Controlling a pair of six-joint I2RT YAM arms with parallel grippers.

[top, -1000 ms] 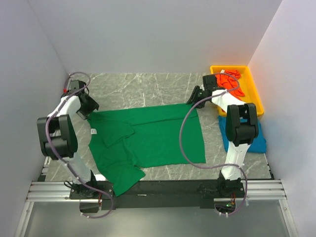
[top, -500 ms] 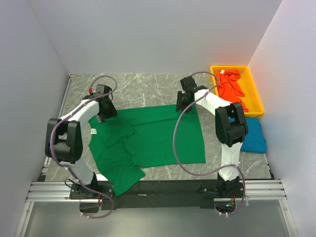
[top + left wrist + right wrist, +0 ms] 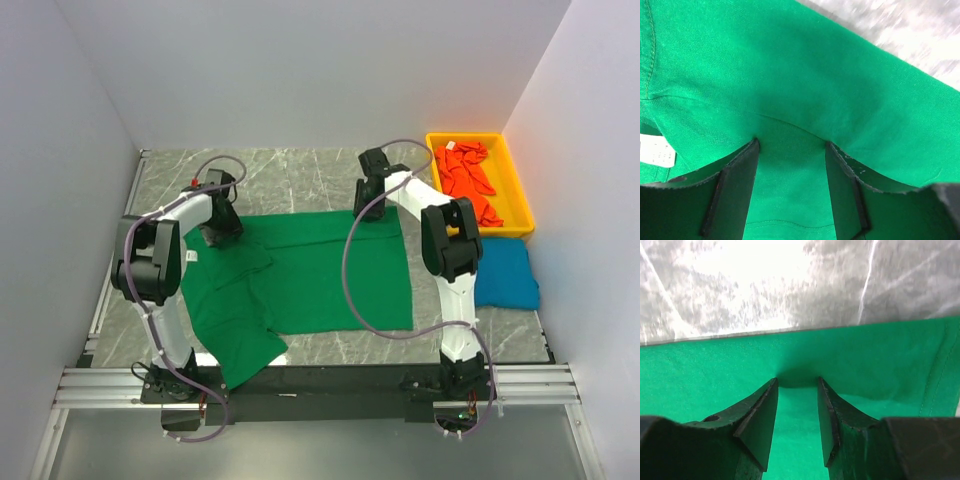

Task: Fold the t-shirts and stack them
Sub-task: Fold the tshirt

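Top external, green t-shirt (image 3: 300,275) spread mostly flat

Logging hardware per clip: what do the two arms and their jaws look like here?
Both the left arm and right arm have white links joined by bulky black joints. A mauve-grey cable loops loosely along each. A small red spot shows near the left wrist. The jaws are matt black, flat, tapering plates; no markings visible.
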